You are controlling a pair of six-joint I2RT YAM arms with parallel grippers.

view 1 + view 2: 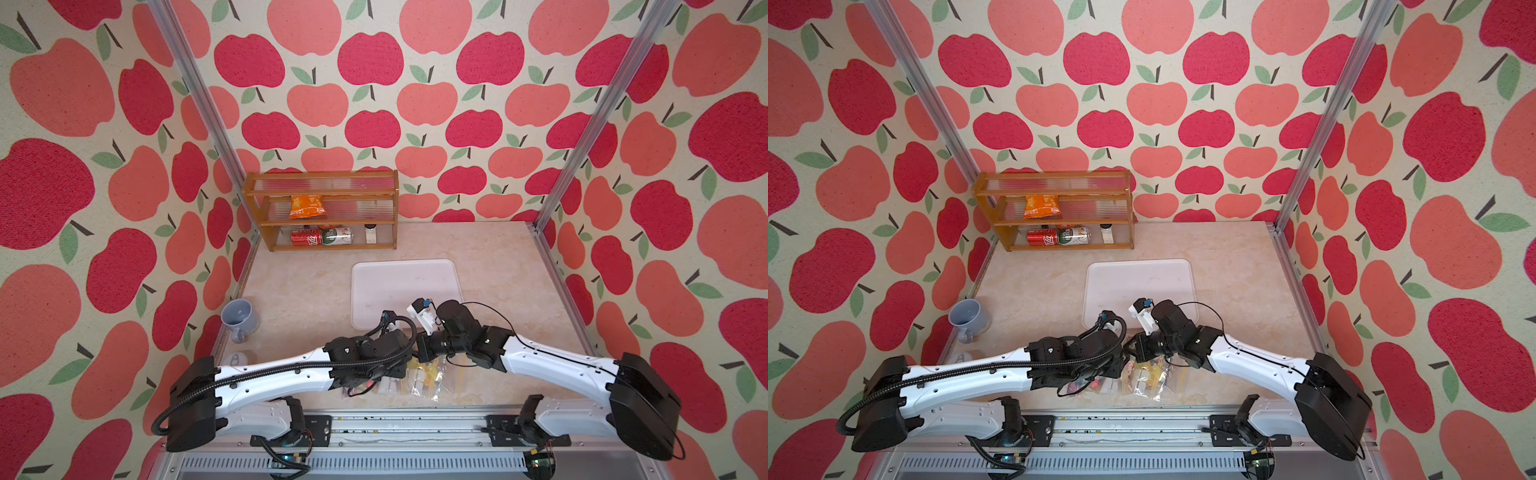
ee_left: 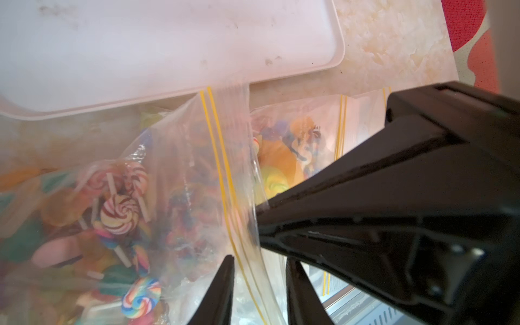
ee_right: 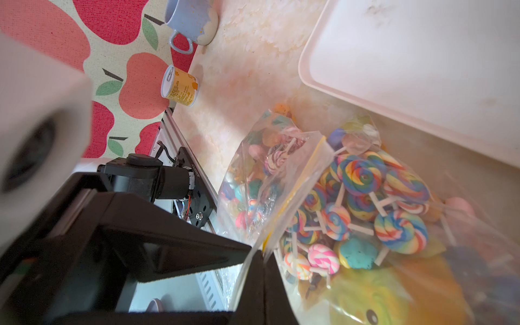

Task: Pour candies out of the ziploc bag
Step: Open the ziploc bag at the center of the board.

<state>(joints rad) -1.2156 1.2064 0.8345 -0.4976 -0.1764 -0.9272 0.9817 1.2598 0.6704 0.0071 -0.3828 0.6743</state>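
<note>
The red can (image 1: 305,238) on the shelf (image 1: 332,179) carries white script too small to read, and the yellow tin's (image 3: 181,88) print is blurred. The left arm (image 1: 270,374) and right arm (image 1: 552,359) reach in from the sides, wrists bent down over the ziploc bag (image 1: 424,380) on the surface (image 1: 299,291). The right pincer (image 3: 257,260) is pressed together on the bag's yellow-striped edge. The left pincer (image 2: 260,261) stands spread, straddling that edge. The candies (image 3: 363,174) lie inside the bag, just beside the right pincer. The tray (image 1: 399,286) is just beyond both.
</note>
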